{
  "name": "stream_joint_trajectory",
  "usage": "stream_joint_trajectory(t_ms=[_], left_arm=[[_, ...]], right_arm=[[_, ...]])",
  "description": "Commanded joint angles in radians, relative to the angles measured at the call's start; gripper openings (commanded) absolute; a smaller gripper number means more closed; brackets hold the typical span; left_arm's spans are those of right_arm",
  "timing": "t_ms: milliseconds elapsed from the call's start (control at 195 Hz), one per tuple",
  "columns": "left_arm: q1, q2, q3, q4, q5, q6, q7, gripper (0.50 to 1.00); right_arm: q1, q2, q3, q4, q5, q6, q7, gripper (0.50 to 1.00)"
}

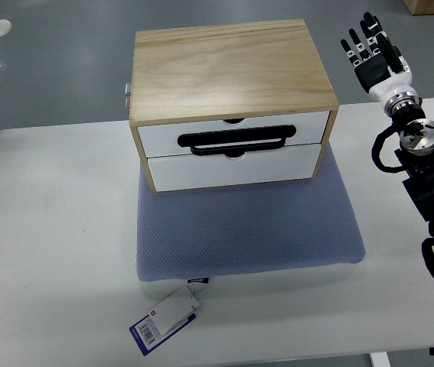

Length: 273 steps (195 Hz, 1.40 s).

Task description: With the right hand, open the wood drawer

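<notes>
blue cushion (278, 225), barcode tag (164, 321), white table (48, 252).

Right hand (373, 53): black segmented fingers (352, 40), white palm shell, silver wrist joint, black forearm, looped black cables.
</notes>
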Motion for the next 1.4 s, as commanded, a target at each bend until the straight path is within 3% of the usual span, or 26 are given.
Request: stream_joint_trajectory(t_ms=[0, 473, 719, 842, 889, 894, 971, 1027, 1032, 1068, 1171, 1330, 1376, 1382, 1397], left_arm=[[0.000, 0.000, 0.000, 0.000, 0.000, 0.000, 0.000, 1.000], [0.000, 0.000, 0.000, -0.005, 0.000, 0.000, 0.000, 1.000], [-0.003, 0.000, 0.002, -0.014, 0.003, -0.006, 0.000, 1.000], [-0.003, 0.000, 0.000, -0.012, 0.003, -0.014, 0.000, 1.000], [-0.003, 0.000, 0.000, -0.012, 0.003, -0.014, 0.000, 1.000], [-0.003, 0.000, 0.000, -0.014, 0.003, -0.014, 0.000, 1.000], [-0.003, 0.000, 0.000, -0.015, 0.003, -0.015, 0.000, 1.000], [-0.003, 0.000, 0.000, -0.015, 0.003, -0.015, 0.000, 1.000], [-0.003, 0.000, 0.000, -0.015, 0.005, -0.015, 0.000, 1.000], [-0.003, 0.000, 0.000, -0.015, 0.005, -0.015, 0.000, 1.000], [-0.003, 0.000, 0.000, -0.015, 0.005, -0.017, 0.000, 1.000], [-0.004, 0.000, 0.000, -0.014, 0.003, -0.017, 0.000, 1.000], [-0.004, 0.000, 0.000, -0.014, 0.003, -0.017, 0.000, 1.000], [-0.004, 0.000, 0.000, -0.014, 0.001, -0.017, 0.000, 1.000], [-0.004, 0.000, 0.000, -0.014, 0.001, -0.017, 0.000, 1.000]], right_arm=[[0.000, 0.001, 0.000, 0.000, 0.000, 0.000, 0.000, 0.944], [0.050, -0.034, -0.011, 0.000, -0.003, -0.002, -0.008, 0.944], [0.208, -0.180, -0.307, 0.011, -0.006, -0.026, -0.015, 0.944], [0.372, -0.237, -0.538, 0.018, -0.057, -0.034, -0.084, 0.944], [0.372, -0.237, -0.538, 0.018, -0.057, -0.034, -0.084, 0.944], [0.450, -0.243, -0.637, 0.026, -0.084, -0.034, -0.118, 0.944], [0.555, -0.243, -0.781, 0.029, -0.138, -0.023, -0.150, 0.944], [0.555, -0.243, -0.781, 0.029, -0.138, -0.023, -0.150, 0.944], [0.631, -0.234, -0.893, 0.032, -0.193, -0.015, -0.168, 0.944], [0.676, -0.228, -0.962, 0.046, -0.221, -0.011, -0.187, 0.944], [0.791, -0.231, -1.155, 0.173, -0.252, 0.044, -0.277, 0.944], [0.955, -0.225, -1.353, 0.351, -0.261, 0.149, -0.333, 0.944], [0.955, -0.225, -1.353, 0.351, -0.261, 0.149, -0.333, 0.944], [1.002, -0.220, -1.409, 0.404, -0.262, 0.176, -0.349, 0.944], [1.014, -0.219, -1.420, 0.417, -0.262, 0.184, -0.353, 0.944]])
